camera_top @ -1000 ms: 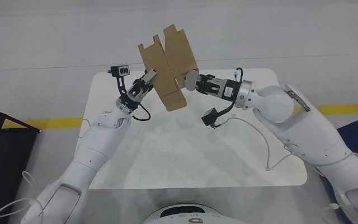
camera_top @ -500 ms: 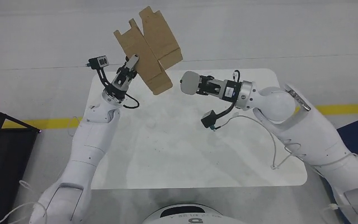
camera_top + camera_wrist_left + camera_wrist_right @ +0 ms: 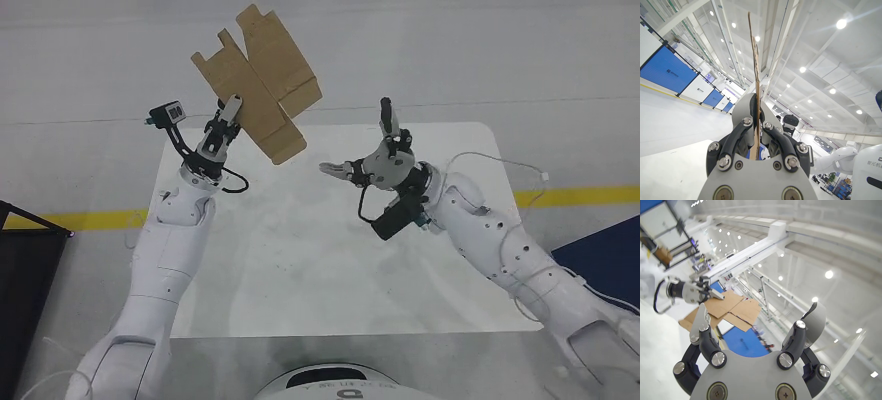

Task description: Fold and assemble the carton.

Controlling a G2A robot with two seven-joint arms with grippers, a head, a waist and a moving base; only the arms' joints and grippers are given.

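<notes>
Top view shows the left hand (image 3: 228, 118) at 10 o'clock, pinching the flat carton (image 3: 258, 85) by one edge, up in the air past the counter (image 3: 300, 290) rim. The right hand (image 3: 356, 138) is at 1 o'clock, spread wide and holding nothing. No flaps look folded yet, so I think almost all the folding is left.

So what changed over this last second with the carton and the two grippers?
The right gripper let go of the flat carton, turned and opened its fingers wide. The left gripper carried the carton toward its own side and farther out past the far edge of the table. Unchanged: the left gripper's pinch on the carton, which is no more folded than before.
</notes>
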